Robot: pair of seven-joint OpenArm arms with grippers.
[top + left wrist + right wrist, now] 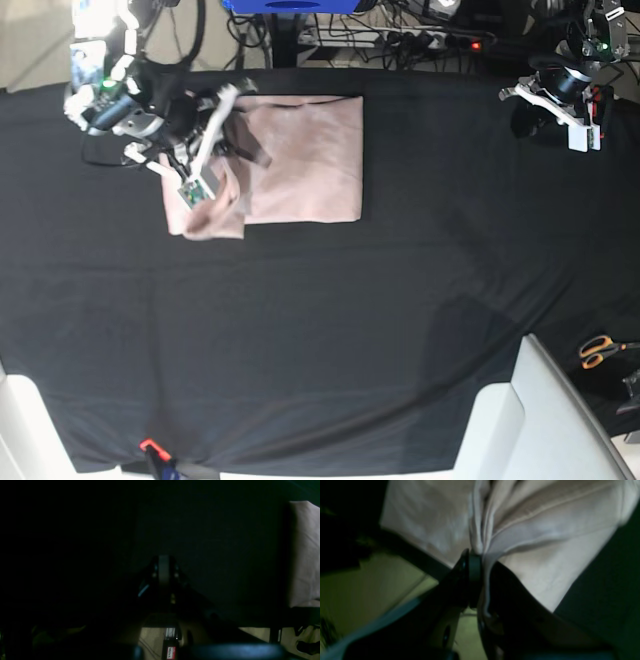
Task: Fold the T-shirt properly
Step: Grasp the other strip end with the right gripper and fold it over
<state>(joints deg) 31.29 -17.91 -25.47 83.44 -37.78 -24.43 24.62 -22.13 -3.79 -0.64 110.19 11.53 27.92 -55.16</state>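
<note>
The pale pink T-shirt (300, 160) lies folded into a rectangle on the black table cloth (320, 300) at the back left, with a loose flap (205, 215) hanging out at its lower left corner. My right gripper (477, 555) is shut on a bunched fold of the T-shirt (545, 530), and in the base view it (245, 148) sits over the shirt's left part. My left gripper (525, 120) rests at the back right, far from the shirt. In the dim left wrist view it (163, 562) is shut on nothing, with the T-shirt (305, 555) at the right edge.
Orange-handled scissors (600, 350) lie off the table's right side. A white panel (530, 420) juts in at the front right corner. Cables and a power strip (420, 38) run behind the back edge. A small orange clip (150, 447) sits at the front edge.
</note>
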